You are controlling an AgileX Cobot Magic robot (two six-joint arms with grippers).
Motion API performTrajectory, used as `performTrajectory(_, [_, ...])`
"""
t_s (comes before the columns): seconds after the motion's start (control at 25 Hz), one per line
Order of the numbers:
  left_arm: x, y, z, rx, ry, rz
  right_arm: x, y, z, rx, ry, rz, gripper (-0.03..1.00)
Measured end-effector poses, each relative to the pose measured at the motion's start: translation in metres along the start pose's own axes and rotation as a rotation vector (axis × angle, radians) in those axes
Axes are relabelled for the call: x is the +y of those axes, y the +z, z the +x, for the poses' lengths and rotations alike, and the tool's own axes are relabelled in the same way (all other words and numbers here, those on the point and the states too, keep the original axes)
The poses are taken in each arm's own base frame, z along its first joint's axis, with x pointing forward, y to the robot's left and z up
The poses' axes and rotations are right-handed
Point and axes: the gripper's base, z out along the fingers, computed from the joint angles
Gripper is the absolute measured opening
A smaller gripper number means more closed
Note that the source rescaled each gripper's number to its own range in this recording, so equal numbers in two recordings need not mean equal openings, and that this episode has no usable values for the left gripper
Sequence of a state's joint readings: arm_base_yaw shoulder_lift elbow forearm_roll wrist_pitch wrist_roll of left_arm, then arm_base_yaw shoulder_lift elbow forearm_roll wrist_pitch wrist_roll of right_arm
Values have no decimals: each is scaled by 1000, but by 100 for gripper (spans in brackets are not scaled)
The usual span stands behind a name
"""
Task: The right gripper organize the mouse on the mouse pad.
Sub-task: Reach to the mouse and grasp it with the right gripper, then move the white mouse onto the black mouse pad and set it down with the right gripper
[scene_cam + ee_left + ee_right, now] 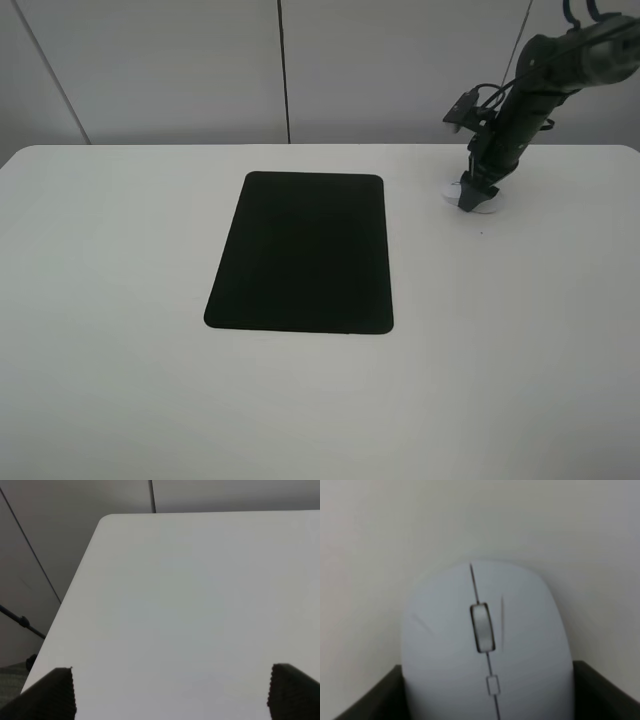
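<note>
The white mouse (489,207) lies on the white table, to the right of the mouse pad (300,252) and near its far corner. The pad is a flat black rectangle at the table's middle with nothing on it. My right gripper (470,203) points down onto the mouse. In the right wrist view the mouse (485,630), with its grey scroll wheel, fills the space between the two black fingers (607,692), which press on its sides. My left gripper (170,692) is open over bare table near the left edge and holds nothing.
The white table (120,300) runs wide around the pad. Its rounded far left corner (107,520) and left edge show in the left wrist view. A grey wall stands behind.
</note>
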State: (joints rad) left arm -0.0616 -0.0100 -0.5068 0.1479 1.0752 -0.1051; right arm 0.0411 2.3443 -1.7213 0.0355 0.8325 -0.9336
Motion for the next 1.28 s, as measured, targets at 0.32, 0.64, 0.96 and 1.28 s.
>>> performTrajectory(0.32, [0, 0, 0, 0, 0, 0, 0, 0, 0, 1, 7, 0, 0])
performTrajectory(0.64, [0, 0, 0, 0, 0, 0, 0, -7, 0, 3, 17, -1, 0])
performTrajectory(0.96, [0, 0, 0, 0, 0, 0, 4, -32, -7, -4, 29, 9, 0])
performTrajectory(1.28, [0, 0, 0, 0, 0, 0, 29, -70, -35, -29, 85, 10, 0])
